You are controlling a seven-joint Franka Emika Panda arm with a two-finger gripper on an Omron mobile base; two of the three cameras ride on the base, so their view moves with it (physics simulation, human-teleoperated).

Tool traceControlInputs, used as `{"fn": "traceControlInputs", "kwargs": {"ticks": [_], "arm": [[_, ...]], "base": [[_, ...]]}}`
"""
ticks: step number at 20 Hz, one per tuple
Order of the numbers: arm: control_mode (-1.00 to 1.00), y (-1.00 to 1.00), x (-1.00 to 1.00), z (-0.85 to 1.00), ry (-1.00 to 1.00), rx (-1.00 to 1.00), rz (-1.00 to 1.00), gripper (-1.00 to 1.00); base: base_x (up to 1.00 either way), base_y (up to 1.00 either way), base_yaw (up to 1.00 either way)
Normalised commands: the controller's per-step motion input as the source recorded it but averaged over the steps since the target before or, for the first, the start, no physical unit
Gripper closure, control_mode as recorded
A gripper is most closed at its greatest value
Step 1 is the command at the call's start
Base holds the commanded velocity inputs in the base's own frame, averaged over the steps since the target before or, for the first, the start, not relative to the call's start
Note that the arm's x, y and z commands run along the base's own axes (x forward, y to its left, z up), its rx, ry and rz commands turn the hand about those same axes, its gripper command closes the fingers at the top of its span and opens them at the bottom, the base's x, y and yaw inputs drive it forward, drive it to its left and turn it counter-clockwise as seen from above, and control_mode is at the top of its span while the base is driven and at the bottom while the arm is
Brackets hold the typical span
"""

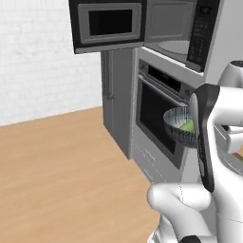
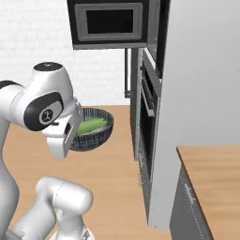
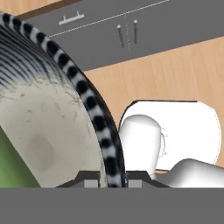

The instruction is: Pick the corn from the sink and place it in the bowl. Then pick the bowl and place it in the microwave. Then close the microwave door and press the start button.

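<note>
Bare wooden floor (image 1: 57, 161) lies open left of the two-finger gripper (image 3: 111, 177), pinching the rim of the wide blue-grey streaked bowl (image 2: 96, 133) holding the yellow-green corn cob (image 2: 91, 125), with the black windowed microwave door (image 1: 108, 23) swung open above; no writing legible

The gripper (image 3: 109, 180) carries the bowl (image 2: 93, 129) aloft by its rim, clamped — fingers (image 3: 89, 178) either side of the striped edge. The corn (image 2: 91, 124) lies inside on the pale floor of the bowl — toward the rim nearest the arm.
</note>
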Motion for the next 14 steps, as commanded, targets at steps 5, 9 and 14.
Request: {"fn": "traceControlInputs", "kwargs": {"ticks": [5, 9, 14], "arm": [[1.0, 0.0, 0.0, 0.0, 0.0, 0.0, 0.0, 1.0], [1.0, 0.0, 0.0, 0.0, 0.0, 0.0, 0.0, 1.0], [1.0, 0.0, 0.0, 0.0, 0.0, 0.0, 0.0, 1.0]], "base": [[1.0, 0.43, -0.29], [1.0, 0.83, -0.43], [0.52, 0.62, -0.51]]}}
